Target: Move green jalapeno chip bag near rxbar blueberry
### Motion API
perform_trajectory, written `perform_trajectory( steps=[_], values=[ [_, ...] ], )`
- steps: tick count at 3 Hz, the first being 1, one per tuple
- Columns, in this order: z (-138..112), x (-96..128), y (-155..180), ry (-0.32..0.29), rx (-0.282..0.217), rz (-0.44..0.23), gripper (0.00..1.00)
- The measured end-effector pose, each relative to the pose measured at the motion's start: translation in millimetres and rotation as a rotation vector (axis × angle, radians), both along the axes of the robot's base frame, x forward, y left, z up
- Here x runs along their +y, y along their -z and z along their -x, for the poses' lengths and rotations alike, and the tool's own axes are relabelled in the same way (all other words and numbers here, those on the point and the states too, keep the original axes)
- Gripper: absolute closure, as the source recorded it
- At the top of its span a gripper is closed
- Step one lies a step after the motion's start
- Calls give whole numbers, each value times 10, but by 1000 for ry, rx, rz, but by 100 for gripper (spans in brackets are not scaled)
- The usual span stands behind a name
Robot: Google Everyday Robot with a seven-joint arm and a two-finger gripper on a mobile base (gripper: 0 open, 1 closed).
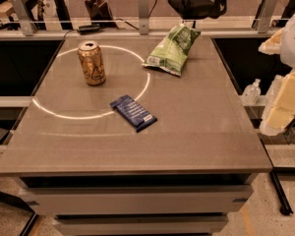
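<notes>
The green jalapeno chip bag [173, 49] lies at the far middle-right of the table, its white label patch toward the near left end. The rxbar blueberry [133, 112], a slim dark-blue bar, lies flat near the table's middle, slanted from far left to near right. The bag and the bar are well apart. My gripper [283, 103] shows as pale blocks at the right edge of the view, beyond the table's right side, far from both things and holding nothing that I can see.
A gold drink can [92, 63] stands upright at the far left of the grey table [196, 141]. A glass rail with metal posts runs behind the table. A small clear bottle [251, 91] sits on a ledge to the right.
</notes>
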State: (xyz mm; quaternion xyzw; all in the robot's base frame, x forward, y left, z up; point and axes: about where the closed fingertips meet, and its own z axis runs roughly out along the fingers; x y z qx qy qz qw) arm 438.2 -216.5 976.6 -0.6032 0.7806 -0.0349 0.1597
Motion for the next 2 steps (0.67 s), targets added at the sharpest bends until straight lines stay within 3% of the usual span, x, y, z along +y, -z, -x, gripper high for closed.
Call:
perform_trajectory(
  steps=[2],
  values=[
    [-69,1,-41,-5,-30,3,0]
  ],
)
